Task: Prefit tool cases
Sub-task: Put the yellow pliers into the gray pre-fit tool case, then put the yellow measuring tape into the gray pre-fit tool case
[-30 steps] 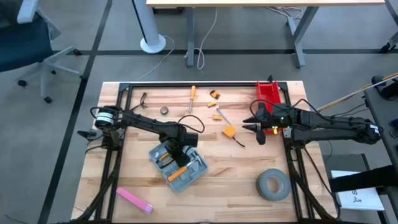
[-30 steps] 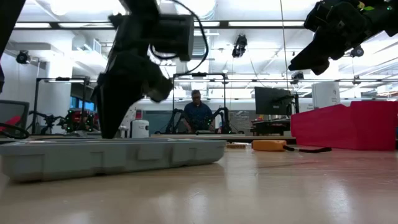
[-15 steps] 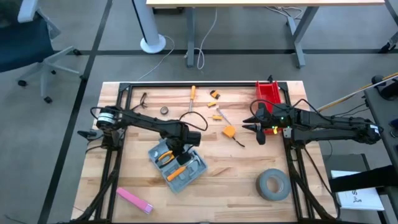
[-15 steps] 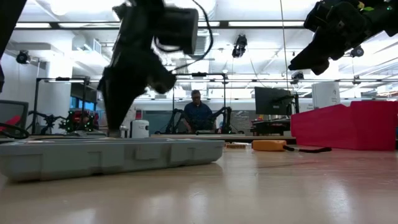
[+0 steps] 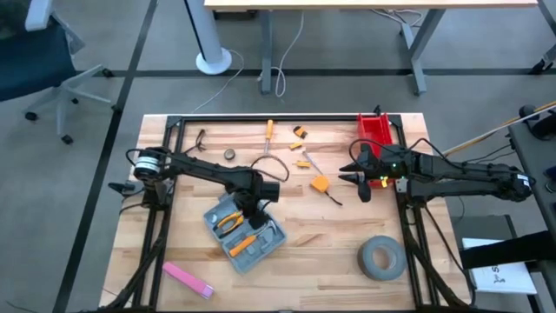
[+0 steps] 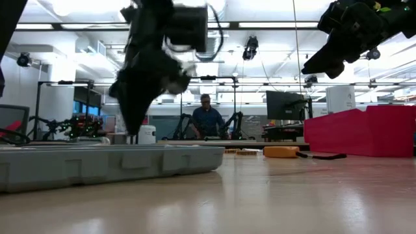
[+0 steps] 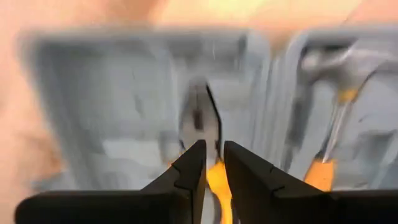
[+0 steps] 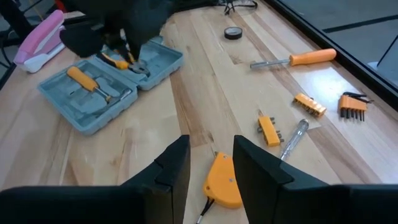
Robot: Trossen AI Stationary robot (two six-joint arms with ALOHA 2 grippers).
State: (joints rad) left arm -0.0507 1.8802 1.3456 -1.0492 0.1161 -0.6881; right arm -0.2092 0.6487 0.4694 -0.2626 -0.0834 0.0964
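The blue-grey tool case [image 5: 248,236] lies open on the wooden table, left of centre, and also shows in the low view [image 6: 110,166]. Orange-handled pliers [image 5: 229,223] lie in its far-left half. A second orange-handled tool [image 5: 244,246] rests in the near-right half. My left gripper [image 7: 214,163] points straight down over the pliers' handles, its fingers almost together. My right gripper [image 8: 211,155] hangs open above the table's right side, near the red bin, with nothing between its fingers. My left gripper comes from above, pointing down, and has one orange pliers handle [image 7: 216,182] in the slim gap between its two fingers. The pliers' metal head [image 7: 199,118] still lies over the case's recess. The blurred view does not show whether the pliers are lifted.
A red bin [image 5: 375,130] stands at the far right, a grey tape roll [image 5: 382,258] at the near right, and a pink object [image 5: 187,278] at the near left. An orange tool [image 5: 321,183], a screwdriver [image 5: 268,135] and small bits lie mid-table. A person [image 6: 207,117] sits in the room behind.
My left gripper has gone a little up and toward the table's far edge, uncovering more of the pliers. The open case has shifted slightly toward the table's left edge. My right arm has kept still.
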